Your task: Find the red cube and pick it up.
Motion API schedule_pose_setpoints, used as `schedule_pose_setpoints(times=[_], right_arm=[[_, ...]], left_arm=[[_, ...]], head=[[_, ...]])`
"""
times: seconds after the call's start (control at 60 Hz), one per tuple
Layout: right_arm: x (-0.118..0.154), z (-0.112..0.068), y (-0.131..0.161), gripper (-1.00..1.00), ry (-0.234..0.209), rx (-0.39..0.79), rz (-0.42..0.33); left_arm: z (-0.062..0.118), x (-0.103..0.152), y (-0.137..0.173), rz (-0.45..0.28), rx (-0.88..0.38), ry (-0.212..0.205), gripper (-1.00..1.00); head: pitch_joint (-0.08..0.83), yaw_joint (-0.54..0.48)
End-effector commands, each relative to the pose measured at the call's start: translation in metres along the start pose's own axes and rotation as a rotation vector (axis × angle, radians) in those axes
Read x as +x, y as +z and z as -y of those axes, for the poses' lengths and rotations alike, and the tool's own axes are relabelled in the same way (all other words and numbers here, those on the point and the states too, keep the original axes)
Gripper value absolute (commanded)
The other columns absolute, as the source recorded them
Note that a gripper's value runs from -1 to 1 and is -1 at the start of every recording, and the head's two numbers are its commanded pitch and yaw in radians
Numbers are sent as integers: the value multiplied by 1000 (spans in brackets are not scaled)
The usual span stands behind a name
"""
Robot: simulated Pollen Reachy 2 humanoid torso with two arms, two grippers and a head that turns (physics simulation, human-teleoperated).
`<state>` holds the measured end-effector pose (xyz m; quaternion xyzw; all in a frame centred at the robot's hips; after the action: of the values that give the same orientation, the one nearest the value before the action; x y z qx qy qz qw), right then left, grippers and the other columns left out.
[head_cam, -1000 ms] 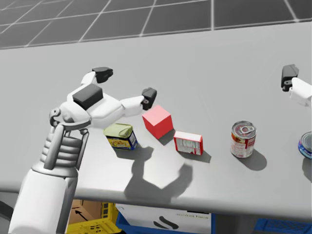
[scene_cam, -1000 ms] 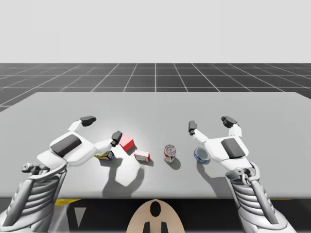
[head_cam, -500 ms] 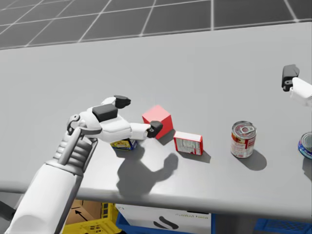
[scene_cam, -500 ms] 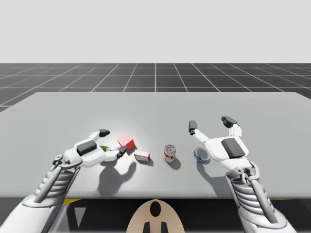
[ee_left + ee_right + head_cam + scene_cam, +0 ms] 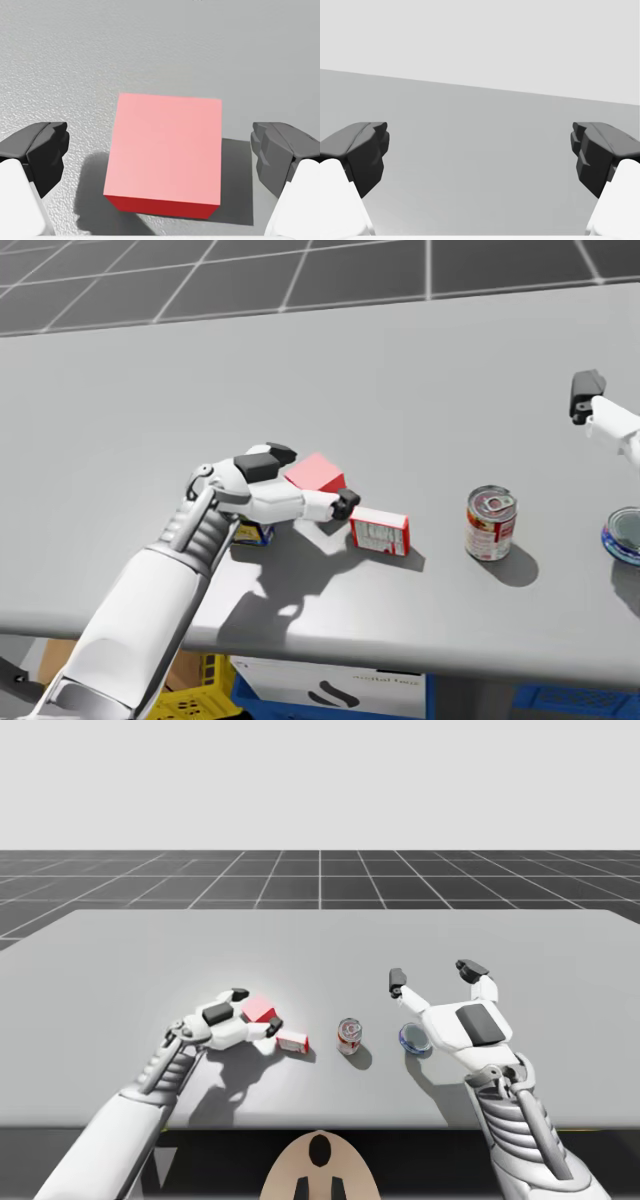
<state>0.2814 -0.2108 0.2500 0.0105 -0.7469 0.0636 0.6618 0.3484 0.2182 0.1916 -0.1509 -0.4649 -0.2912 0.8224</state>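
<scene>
Squarely, the solid red cube (image 5: 165,150) sat on the grey surface (image 5: 150,40) between the fingers (image 5: 45,152) of our open left tool (image 5: 160,152), a gap at each side, with our open right tool (image 5: 432,973) well apart.

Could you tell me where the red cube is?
In the high view the red cube sits on the table's left side between my left gripper's open fingers, beside the red and white box.
</scene>
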Motion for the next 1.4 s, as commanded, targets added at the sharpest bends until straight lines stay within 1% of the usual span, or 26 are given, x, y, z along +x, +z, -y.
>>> schedule_pose_setpoints(times=[0.017, 0.2, 0.3, 0.317, 0.35, 0.367, 0.383, 0.4, 0.433, 0.45, 0.567, 0.7, 0.867, 0.933, 1.067, 1.2, 1.217, 1.233, 1.267, 1.283, 1.317, 1.4], right_arm=[[0, -1, 1, -1000, -13, 0, 0], [0, -1, 0, -1000, -14, 1, 0], [0, -1, 0, -1000, -16, -1, -2], [0, -1, 1, -1000, -16, -1, -2], [0, -1, 1, -1000, -16, -1, -2], [0, -1, 1, -1000, -16, -1, -2], [0, -2, 1, -1000, -16, -1, -2], [0, -2, 1, -1000, -16, -1, -2], [0, -2, 1, -1000, -16, -1, -2], [0, -2, 1, -1000, -16, -1, -2], [0, -2, 1, -1000, -17, -2, -2], [0, -1, 0, -1000, -17, -3, -2], [0, -1, 1, -1000, -18, -6, -1], [0, -1, 0, -1000, -19, -7, -1], [0, 1, 0, -1000, -27, -6, -3], [0, 3, -1, -1000, -45, 3, -6], [0, 3, -1, -1000, -45, 3, -5], [0, 3, -2, -1000, -29, -3, 1], [0, 4, -2, -1000, -44, 2, -3], [0, 4, -2, -1000, -42, 1, -3], [0, 4, -2, -1000, -43, 3, -2], [0, 5, -3, -1000, -37, 5, 3]], left_arm=[[-2, -1, -15, -16, 12, 14, -1000], [-7, -11, -21, -49, 31, 25, -1000], [-8, -13, -23, -59, 39, 24, -1000], [-8, -14, -24, -61, 40, 19, -1000], [-8, -14, -24, -61, 44, 13, -719], [-7, -14, -24, -61, 45, 13, -443], [-7, -15, -24, -60, 49, 12, 354], [-7, -15, -24, -60, 49, 12, 665], [-7, -15, -24, -61, 49, 11, 904], [-7, -16, -23, -63, 48, 10, 968], [-6, -18, -22, -68, 50, 3, 1000], [-5, -18, -21, -65, 51, -4, 1000], [-5, -18, -20, -60, 54, -12, 1000], [-5, -19, -19, -61, 55, -15, 1000], [-3, -15, -15, -50, 58, -23, 1000], [-5, 4, 1, 6, 71, -31, 1000], [-6, 9, 5, 18, 74, -34, 1000], [-6, 13, 9, 31, 78, -38, 1000], [-7, 20, 16, 52, 85, -44, 1000], [-7, 22, 19, 59, 87, -46, 1000], [-7, 29, 26, 79, 94, -52, 1000], [-7, 52, 49, 137, 122, -86, 1000]], head=[[655, 226], [650, 225], [647, 224], [647, 224], [646, 224], [646, 224], [644, 224], [644, 224], [642, 225], [640, 226], [630, 229], [580, 235], [423, 235], [377, 236], [327, 240], [312, 250], [311, 250], [309, 251], [306, 251], [306, 251], [304, 250], [298, 253]])
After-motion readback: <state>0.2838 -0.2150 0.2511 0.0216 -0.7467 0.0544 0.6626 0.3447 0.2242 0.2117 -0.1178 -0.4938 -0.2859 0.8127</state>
